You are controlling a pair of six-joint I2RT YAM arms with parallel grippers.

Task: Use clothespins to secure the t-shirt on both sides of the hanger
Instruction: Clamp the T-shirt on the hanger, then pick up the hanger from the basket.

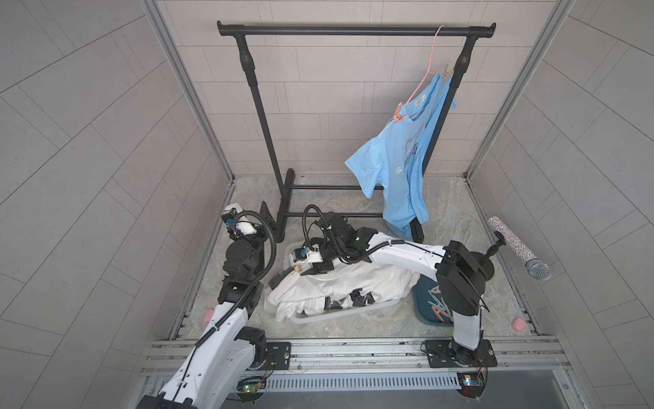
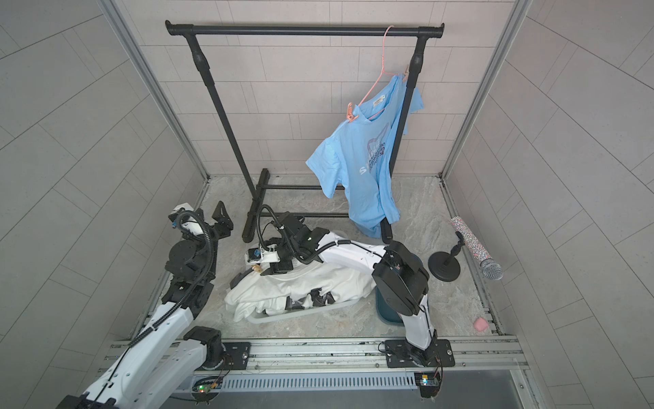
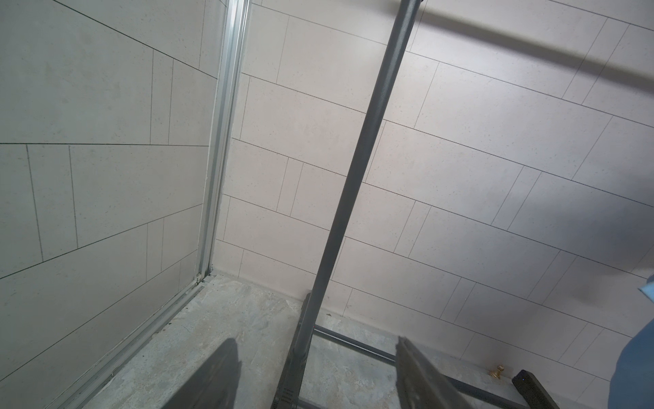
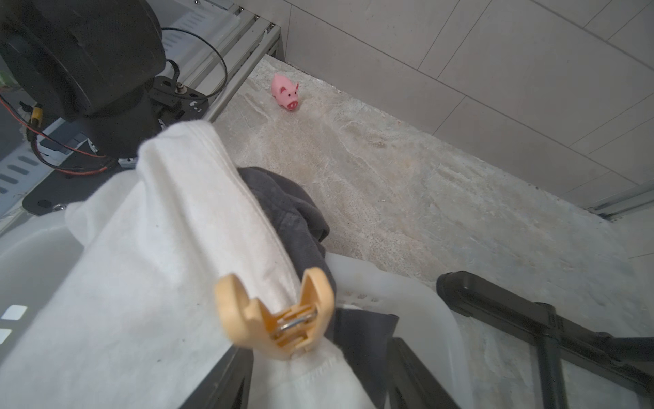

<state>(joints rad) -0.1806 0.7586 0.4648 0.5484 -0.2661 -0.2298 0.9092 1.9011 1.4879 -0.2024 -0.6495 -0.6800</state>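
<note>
Noting black garment rack (image 1: 354,30) standing at the back, close to the rear wall. Seeing pink hanger (image 1: 429,58) hooking over its rail near the right-hand upright, carrying the blue t-shirt (image 1: 393,159). Counting two already clipping shirt to hanger, in both top views: a pink clothespin (image 1: 399,115) on the nearer shoulder, a tan clothespin (image 1: 447,72) on the farther shoulder, hard against the rack's upright.

Finding right gripper (image 4: 315,354) reaching low over the white laundry basket (image 1: 318,317), just above the white garment (image 1: 336,283) heaping in it. Reading its jaws as standing wide apart, wider than the peach clothespin (image 4: 279,315) lying between and just beyond them on the white cloth. Seeing nothing clamped; not managing to tell finger contact with that pin from the wrist view. Spotting dark grey cloth (image 4: 293,212) poking out beside the white, against the basket rim.

Finding left gripper (image 3: 315,340) hanging low beside the rack's left foot, well apart from the t-shirt, facing the back corner. Reading its jaws as well spread, holding nothing, only the rack's post showing beyond them.

Picking out spare clothespins (image 1: 439,303) piling in a teal tray (image 1: 419,301) just right of the basket, partly hiding behind the right arm (image 1: 407,251). Noting a sparkly microphone (image 1: 515,246) on a stand (image 2: 444,265) at the far right, a pink toy pig (image 4: 286,92) sitting on the stone floor (image 4: 424,184) near a wall.
</note>
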